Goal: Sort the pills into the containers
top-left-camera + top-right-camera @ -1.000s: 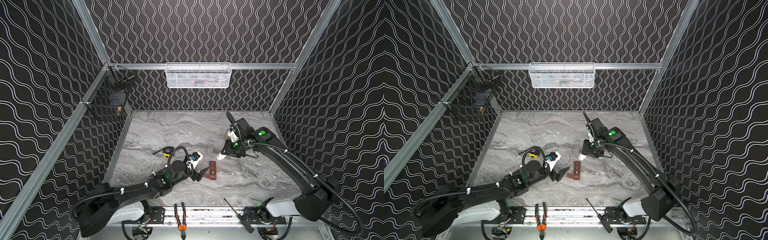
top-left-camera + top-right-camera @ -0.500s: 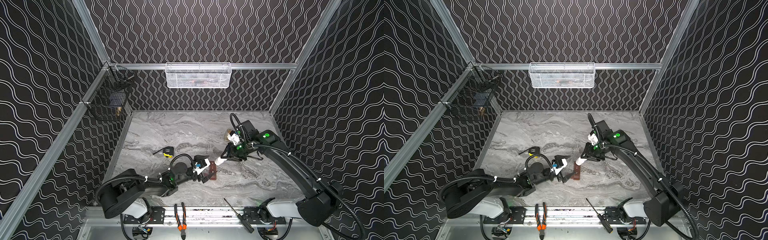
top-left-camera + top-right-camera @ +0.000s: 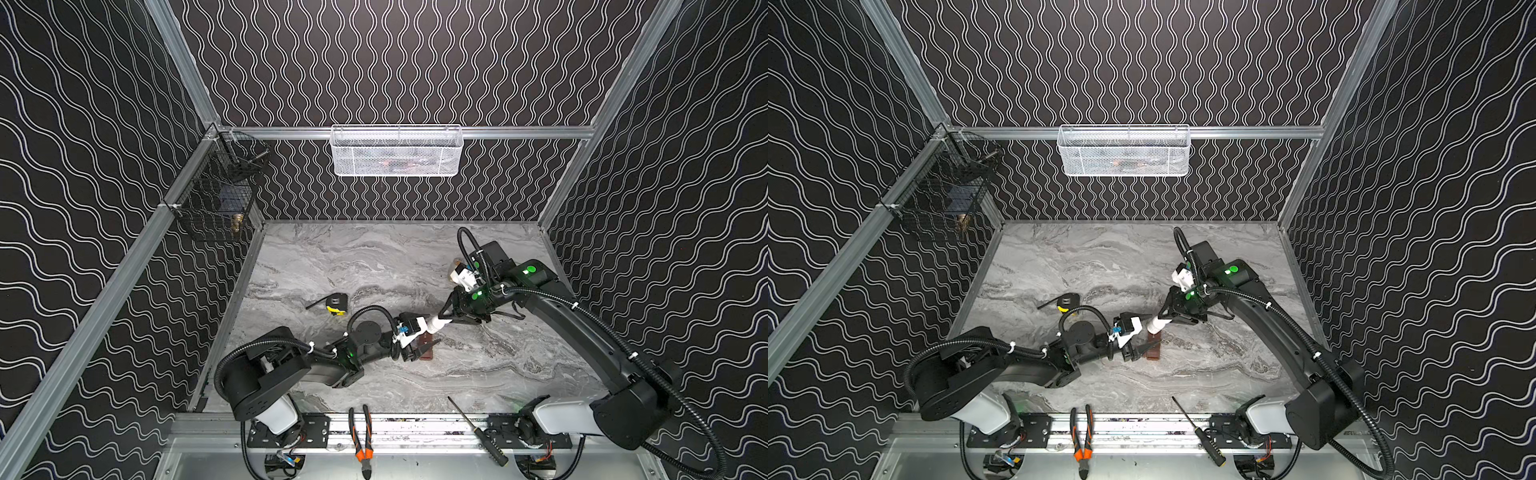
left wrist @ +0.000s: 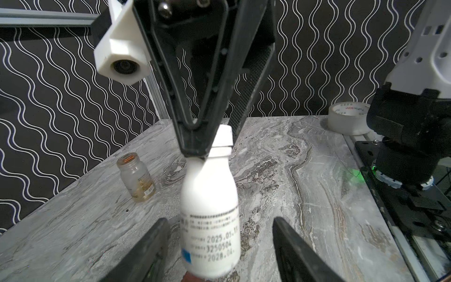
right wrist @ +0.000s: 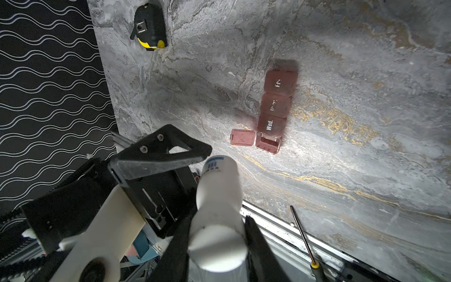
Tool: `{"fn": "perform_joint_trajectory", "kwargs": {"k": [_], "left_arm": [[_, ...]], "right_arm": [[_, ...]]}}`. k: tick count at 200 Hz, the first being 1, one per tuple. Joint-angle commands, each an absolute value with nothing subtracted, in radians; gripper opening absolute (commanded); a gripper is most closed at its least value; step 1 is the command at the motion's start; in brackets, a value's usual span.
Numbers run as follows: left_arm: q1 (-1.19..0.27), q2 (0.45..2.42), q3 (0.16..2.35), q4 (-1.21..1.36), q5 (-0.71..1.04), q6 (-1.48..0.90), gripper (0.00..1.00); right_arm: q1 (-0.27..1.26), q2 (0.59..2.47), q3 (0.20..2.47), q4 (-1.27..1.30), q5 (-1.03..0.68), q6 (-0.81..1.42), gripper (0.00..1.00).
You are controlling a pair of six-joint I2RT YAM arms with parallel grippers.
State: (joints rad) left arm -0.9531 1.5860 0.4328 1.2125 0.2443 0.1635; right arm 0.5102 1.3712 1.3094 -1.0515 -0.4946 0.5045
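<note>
Two grippers are engaged with one white pill bottle (image 4: 207, 185). Its cap end is clamped in the right gripper (image 5: 219, 216), so the body is left free. The left gripper (image 4: 218, 221) is set astride that body, fingers (image 4: 156, 244) spread and clear of it, presumably so that the cap can be twisted off between the arms. The pill organiser (image 5: 275, 109) is laid on the marble tabletop (image 5: 366, 171) near the bottle's base. Its end compartment (image 5: 268, 144) is opened and its lid (image 5: 243, 137) folded aside, judged ready for pills.
</note>
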Motion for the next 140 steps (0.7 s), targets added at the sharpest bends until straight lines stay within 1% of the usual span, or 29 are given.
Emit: {"fn": "perform_joint_trajectory", "kwargs": {"k": [1, 22, 106, 140], "left_arm": [[-0.948, 1.595, 0.439, 1.276, 0.272, 0.165, 0.68], [-0.939, 1.600, 0.443, 1.277, 0.285, 0.156, 0.66], [-0.919, 1.601, 0.458, 1.266, 0.329, 0.134, 0.49], [-0.919, 1.591, 0.457, 1.255, 0.333, 0.130, 0.47]], "right_arm": [[0.511, 1.377, 1.310, -1.042, -0.525, 0.489, 0.28], [0.511, 1.380, 1.307, -1.039, -0.540, 0.485, 0.27], [0.511, 1.386, 1.302, -1.043, -0.535, 0.479, 0.27], [0.512, 1.387, 1.305, -1.039, -0.538, 0.479, 0.26]]}}
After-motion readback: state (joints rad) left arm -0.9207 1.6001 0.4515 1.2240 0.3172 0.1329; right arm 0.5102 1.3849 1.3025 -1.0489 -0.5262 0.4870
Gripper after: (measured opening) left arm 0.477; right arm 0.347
